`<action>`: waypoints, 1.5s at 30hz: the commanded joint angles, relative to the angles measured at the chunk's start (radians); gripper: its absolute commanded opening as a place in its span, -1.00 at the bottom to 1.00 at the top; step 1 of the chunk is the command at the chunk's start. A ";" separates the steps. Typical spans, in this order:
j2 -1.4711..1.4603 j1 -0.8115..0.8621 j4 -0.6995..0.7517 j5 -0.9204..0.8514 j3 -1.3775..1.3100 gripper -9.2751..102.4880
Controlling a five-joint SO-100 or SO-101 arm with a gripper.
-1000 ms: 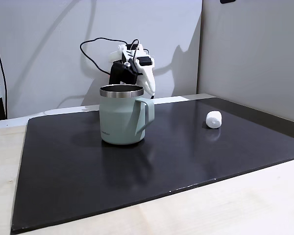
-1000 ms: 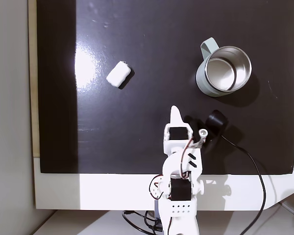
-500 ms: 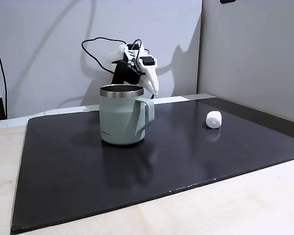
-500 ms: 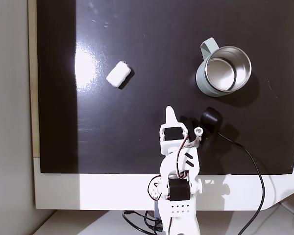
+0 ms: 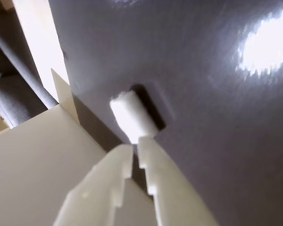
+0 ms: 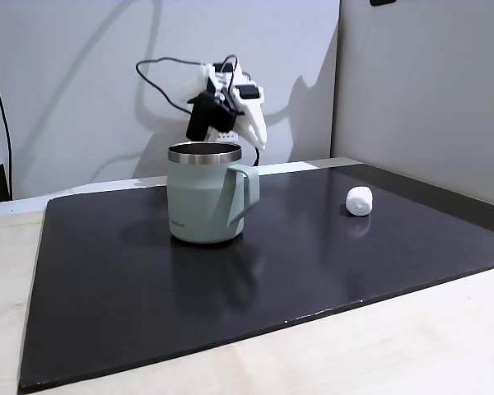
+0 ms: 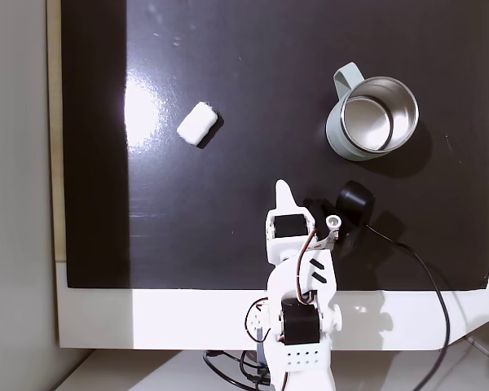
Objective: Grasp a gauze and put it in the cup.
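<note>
The gauze (image 7: 197,124) is a small white roll lying on the black mat, left of centre in a fixed view from above; it also shows at the right of the mat as the gauze (image 6: 359,200) and just beyond my fingertips as the gauze (image 5: 131,117). The cup (image 7: 375,119), pale green with a steel rim, stands upright and empty, handle toward the upper left; from the side the cup (image 6: 207,193) is mid-mat. My white gripper (image 7: 284,189) is shut and empty, raised in the air as the gripper (image 6: 260,141) behind the cup, and seen as the gripper (image 5: 135,142).
The black mat (image 7: 253,73) covers most of the table, with a bright glare patch (image 7: 143,114) beside the gauze. A black cable (image 7: 428,281) trails from the black camera by the gripper to the lower right. Grey walls (image 6: 420,82) stand behind and to the right.
The arm has lifted and swung a little to the left as seen from above, so the shut gripper now points toward the gauze. Gauze and cup have not moved.
</note>
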 commanded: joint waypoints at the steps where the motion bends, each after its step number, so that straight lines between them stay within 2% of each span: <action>1: -0.218 -0.002 0.058 0.032 -0.302 -0.83; 6: -0.532 -0.021 0.209 0.008 -0.699 -0.83; 10: -0.735 -0.021 0.310 -0.115 -0.951 -0.83; 15: -0.934 -0.046 0.405 -0.299 -1.163 -0.83; 23: -1.264 -0.094 0.571 -0.416 -1.439 -0.80; 31: -1.727 -0.103 0.879 -0.449 -1.979 -0.37; 35: -1.852 -0.126 0.896 -0.460 -2.141 -0.32; 45: -2.111 -0.229 0.900 -0.508 -2.296 -0.27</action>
